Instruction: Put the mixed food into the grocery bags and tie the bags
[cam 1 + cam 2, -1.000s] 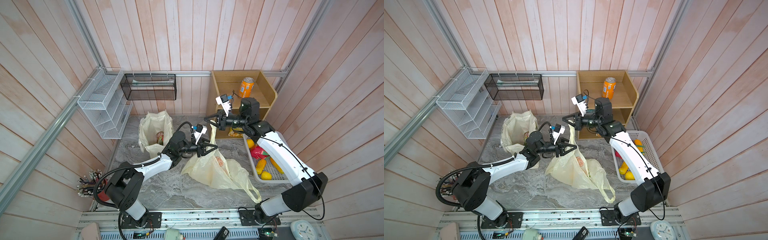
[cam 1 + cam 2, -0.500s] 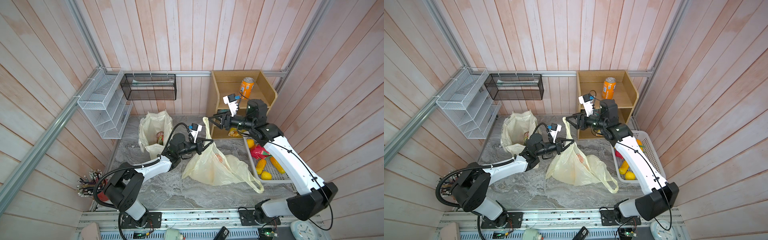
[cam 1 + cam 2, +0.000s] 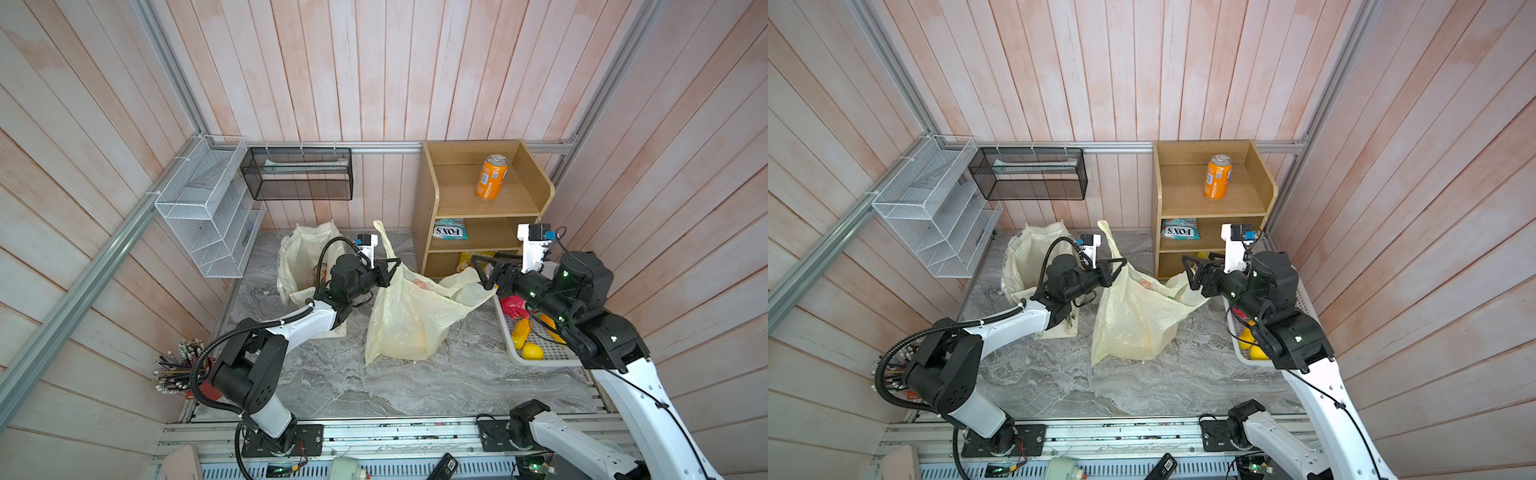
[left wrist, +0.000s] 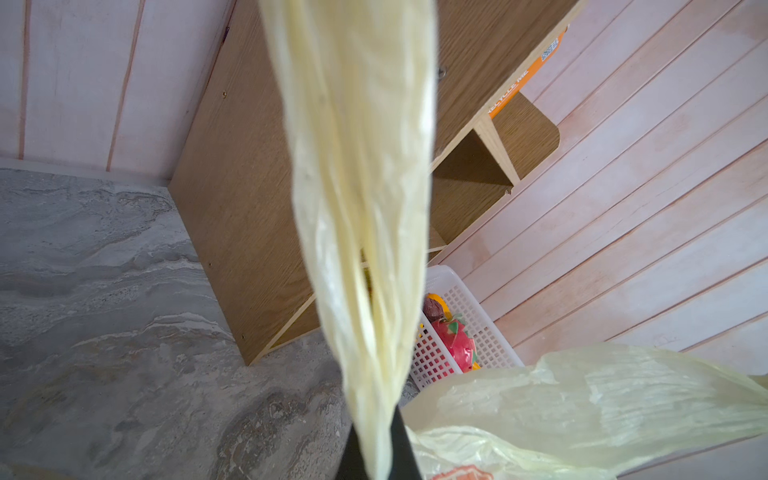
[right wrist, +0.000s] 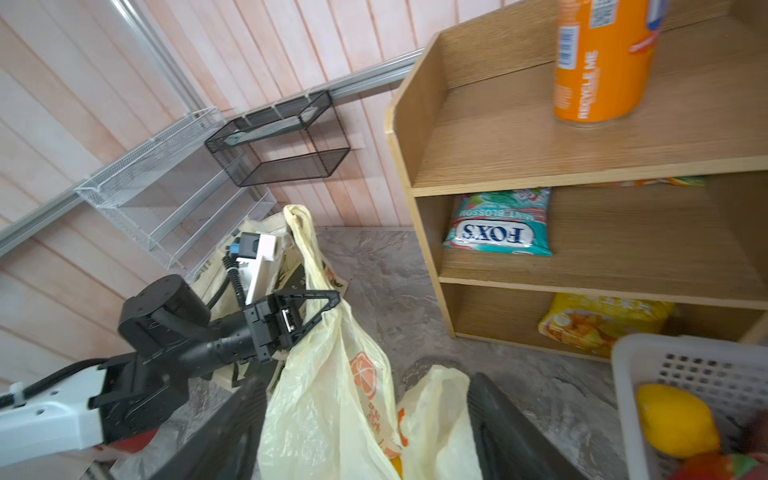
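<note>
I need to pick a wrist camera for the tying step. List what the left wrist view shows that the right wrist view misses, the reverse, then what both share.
Left wrist only: the wooden shelf's outer side panel, and the bag handle seen from the pinch itself. Right wrist only: the left gripper from outside, shut on that handle; the FOX'S packet; the yellow snack packet; the white wire rack; the black mesh rack. Both: the plastic bag, orange can, white basket.

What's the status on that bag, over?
Left gripper shut on handle of plastic bag. Right gripper open, other handle at its jaws. Bag untied. Fruit basket close beside right arm.
</note>
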`<state>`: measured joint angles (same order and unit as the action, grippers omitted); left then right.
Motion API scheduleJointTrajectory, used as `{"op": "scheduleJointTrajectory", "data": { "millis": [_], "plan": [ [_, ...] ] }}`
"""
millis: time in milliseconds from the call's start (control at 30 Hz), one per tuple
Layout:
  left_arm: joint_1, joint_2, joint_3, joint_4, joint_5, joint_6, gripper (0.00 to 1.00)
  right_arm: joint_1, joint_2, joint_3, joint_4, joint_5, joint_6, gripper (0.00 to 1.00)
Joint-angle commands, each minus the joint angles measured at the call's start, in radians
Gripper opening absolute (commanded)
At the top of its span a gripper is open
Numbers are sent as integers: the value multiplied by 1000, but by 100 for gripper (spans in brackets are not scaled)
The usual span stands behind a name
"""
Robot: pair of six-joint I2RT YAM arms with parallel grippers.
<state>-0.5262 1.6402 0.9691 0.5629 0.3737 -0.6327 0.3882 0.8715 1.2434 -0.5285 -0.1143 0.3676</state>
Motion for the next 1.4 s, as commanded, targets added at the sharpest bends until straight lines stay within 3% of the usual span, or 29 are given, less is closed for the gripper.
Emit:
{"op": "scheduleJointTrajectory", "data": {
  "millis": [0, 367, 700, 833, 1000, 1133, 1233, 1367],
  "plan": [
    [4, 6, 20, -13, -1, 7, 0, -31, -29, -27, -46, 136, 40, 81],
    [5, 1, 20, -11, 5, 8, 0, -45, -111, -198, 90, 71, 224, 84],
    [4, 1, 17, -6, 11, 8, 0, -46, -151, -282, 148, 83, 265, 84],
    [5, -2, 15, -2, 17, 5, 0, -45, -161, -332, 198, 83, 296, 64],
    [5, -9, 12, 8, 47, 1, 0, -45, -121, -314, 254, 131, 309, 0],
    [5, -48, -5, 27, 97, 8, 0, -45, -12, -102, 231, 132, 261, 0],
    [3, -82, -12, 29, 154, 27, 0, -45, 80, 66, 118, 195, 268, 0],
    [2, -93, 20, -38, 215, 80, 0, -40, 106, 128, 57, 230, 327, 0]
  ]
}}
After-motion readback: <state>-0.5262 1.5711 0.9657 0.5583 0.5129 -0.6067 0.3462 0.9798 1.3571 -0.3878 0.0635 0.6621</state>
